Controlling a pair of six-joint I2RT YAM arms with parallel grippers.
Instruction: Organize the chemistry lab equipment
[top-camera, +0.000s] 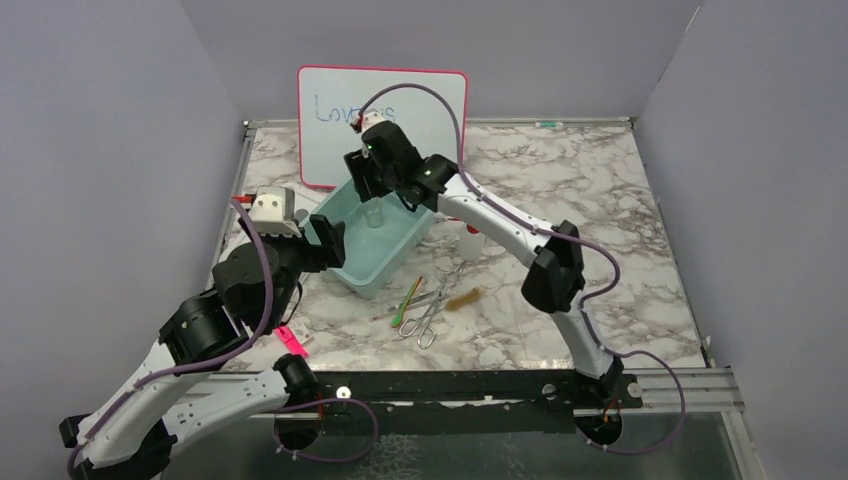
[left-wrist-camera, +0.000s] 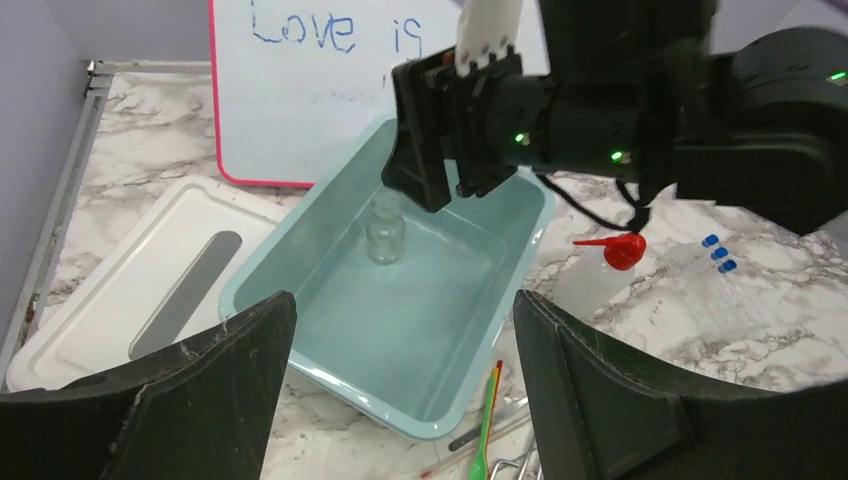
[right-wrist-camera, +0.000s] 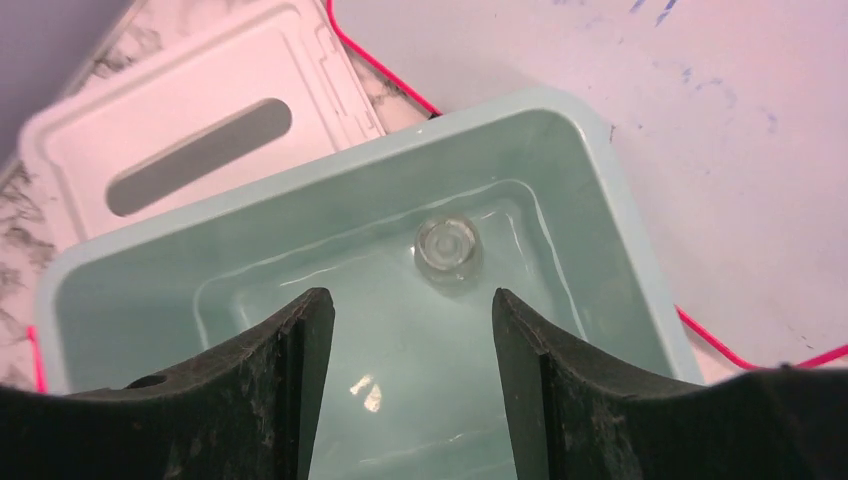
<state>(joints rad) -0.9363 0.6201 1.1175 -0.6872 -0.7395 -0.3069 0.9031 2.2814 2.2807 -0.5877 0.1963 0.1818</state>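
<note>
Fingers (right-wrist-camera: 290, 370) of the right gripper (right-wrist-camera: 405, 305) are spread wide and grip nothing. It hangs over the far end of a pale teal plastic bin (right-wrist-camera: 330, 162). Just below it a small clear glass flask (right-wrist-camera: 447, 245) stands upright on the bin floor, near the far wall, free of both fingers. From the left wrist view, the flask's (left-wrist-camera: 385, 232) neck sits just under the right gripper (left-wrist-camera: 447, 190), slightly to one side, and I cannot tell if they touch.

The left gripper (left-wrist-camera: 400, 310) is also spread open and empty, poised over the bin's near left corner. A flat white plastic lid with a grey slot (left-wrist-camera: 110, 290) lies on the marble tabletop (top-camera: 560, 180), just left of the bin.

Right of the bin lies a white squeeze bottle with a red nozzle (left-wrist-camera: 590, 282), and beside it a few blue-capped clear tubes (left-wrist-camera: 716, 268). In front of the bin are metal tongs with loop handles (top-camera: 432, 312), a brown bristle brush (top-camera: 462, 298) and thin green and red sticks (top-camera: 410, 298), all close together. A pink marker pen (top-camera: 290, 338) lies near the left arm. A pink-framed whiteboard with blue writing (top-camera: 420, 100) stands behind the bin.
</note>
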